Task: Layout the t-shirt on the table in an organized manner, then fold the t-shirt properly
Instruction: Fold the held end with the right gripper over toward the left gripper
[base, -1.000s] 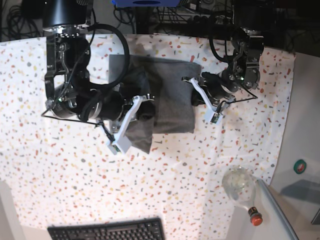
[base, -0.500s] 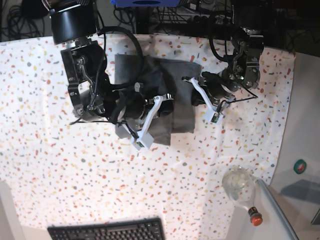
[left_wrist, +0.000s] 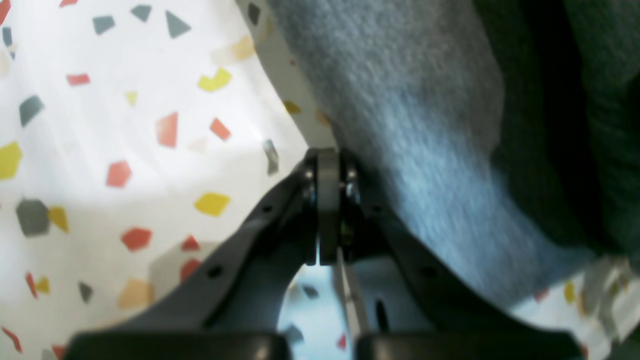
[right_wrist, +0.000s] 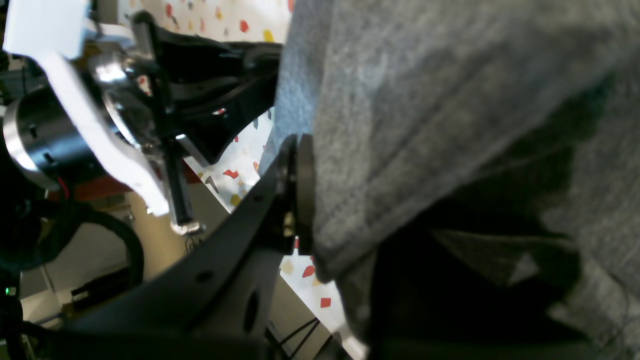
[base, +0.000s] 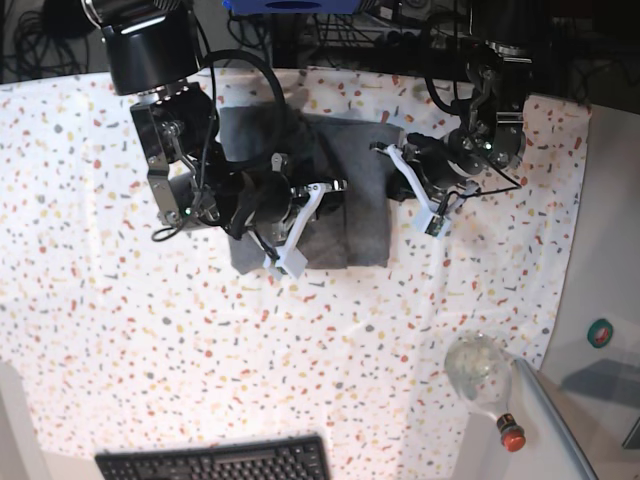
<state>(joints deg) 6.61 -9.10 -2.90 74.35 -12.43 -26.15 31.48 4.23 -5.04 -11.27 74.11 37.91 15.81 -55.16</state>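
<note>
Hiding right hand (right_wrist: 305, 195): t-shirt (right_wrist: 450, 100); grip unclear

In your base view, the right arm (base: 215, 195) covers the middle of the t-shirt (base: 365, 210), so its fold lines there cannot be read. The right wrist view shows one pad only; cloth hides the other. The left wrist view is blurred across the shirt. The keyboard (base: 215, 462) is cut off by the bottom edge.
</note>
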